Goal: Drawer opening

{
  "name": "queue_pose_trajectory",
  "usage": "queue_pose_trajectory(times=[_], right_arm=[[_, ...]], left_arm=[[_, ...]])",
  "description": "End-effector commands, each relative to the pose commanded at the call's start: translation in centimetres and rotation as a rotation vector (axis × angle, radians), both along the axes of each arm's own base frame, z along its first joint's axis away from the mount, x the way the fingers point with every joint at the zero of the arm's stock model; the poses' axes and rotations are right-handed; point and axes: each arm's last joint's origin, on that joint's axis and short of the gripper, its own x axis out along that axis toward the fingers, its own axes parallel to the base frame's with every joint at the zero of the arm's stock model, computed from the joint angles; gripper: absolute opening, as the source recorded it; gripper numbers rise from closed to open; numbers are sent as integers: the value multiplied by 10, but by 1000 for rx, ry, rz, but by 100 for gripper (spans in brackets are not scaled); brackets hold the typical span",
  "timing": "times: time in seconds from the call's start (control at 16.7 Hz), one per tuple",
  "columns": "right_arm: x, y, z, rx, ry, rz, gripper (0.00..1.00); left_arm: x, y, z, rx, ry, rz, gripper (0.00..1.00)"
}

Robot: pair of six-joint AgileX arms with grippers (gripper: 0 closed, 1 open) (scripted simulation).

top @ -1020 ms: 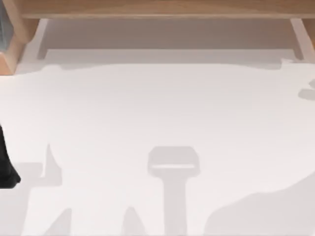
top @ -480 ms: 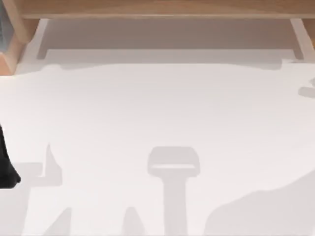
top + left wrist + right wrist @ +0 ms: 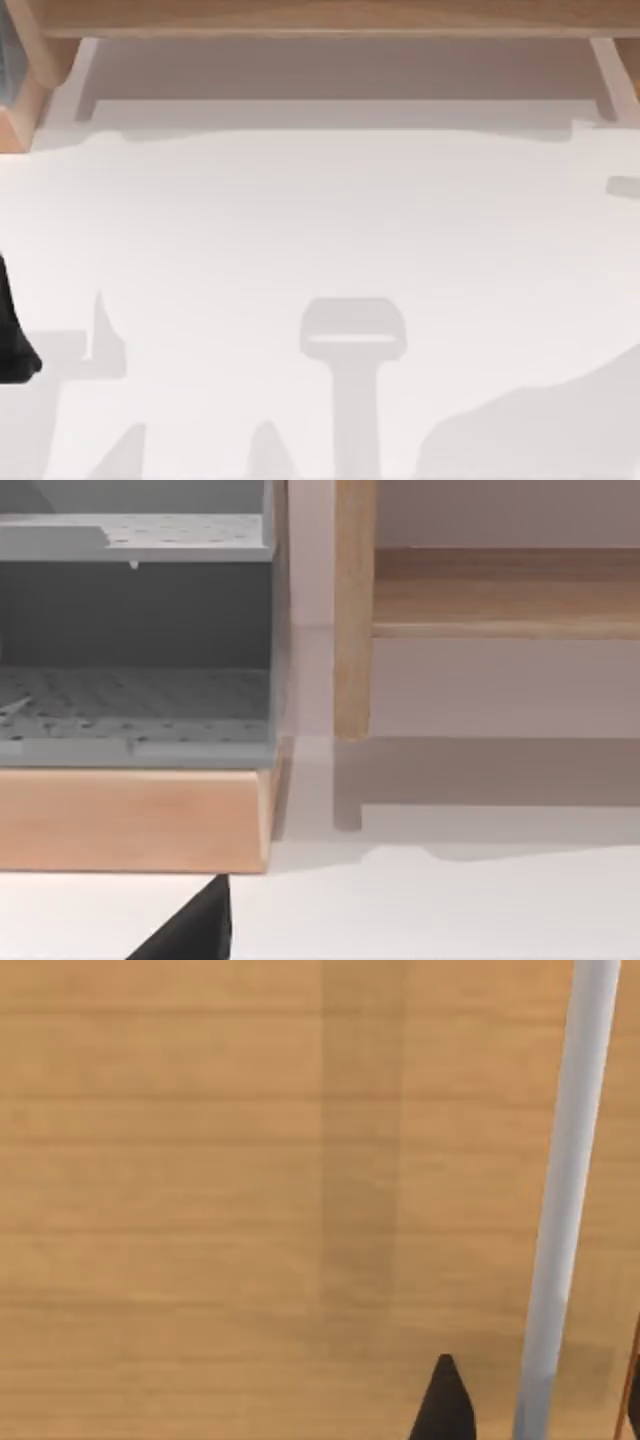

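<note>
Up close, the right wrist view faces a flat wooden drawer front (image 3: 250, 1190) with a pale grey bar handle (image 3: 565, 1200) running across it. One dark fingertip (image 3: 445, 1405) of the right gripper sits just beside the handle, and a thin sliver of another dark edge shows on the handle's far side, so the handle appears to lie between the fingers; whether they press on it I cannot tell.

From above, the white tabletop (image 3: 320, 230) is bare apart from soft grey shadows, and a wooden cabinet (image 3: 330, 18) runs along its far edge, with pale supports under it near the far left and far right corners. A dark part of the left arm (image 3: 12, 335) shows at the tabletop's left edge, parked there.

The left wrist view looks across the tabletop at a wooden base (image 3: 135, 815) carrying grey perforated shelves (image 3: 135, 705), with an upright wooden post (image 3: 352, 610) beside it and a wooden rail joined to that post. A dark corner of the left gripper (image 3: 190, 930) shows low in that view; whether it is released or clenched I cannot tell
</note>
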Motion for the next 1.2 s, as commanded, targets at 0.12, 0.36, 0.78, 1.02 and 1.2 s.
queue_pose_trajectory(times=[0.12,0.36,0.78,1.02,1.2], right_arm=[[0,0,0,0,0,0,2],[0,0,0,0,0,0,0],[-4,-2,0,2,1,-8,0],[-29,-4,-1,1,1,-9,0],[-52,-2,-1,3,3,-6,0]], left_arm=[[0,0,0,0,0,0,100],[0,0,0,0,0,0,100],[0,0,0,0,0,0,100],[0,0,0,0,0,0,100],[0,0,0,0,0,0,100]])
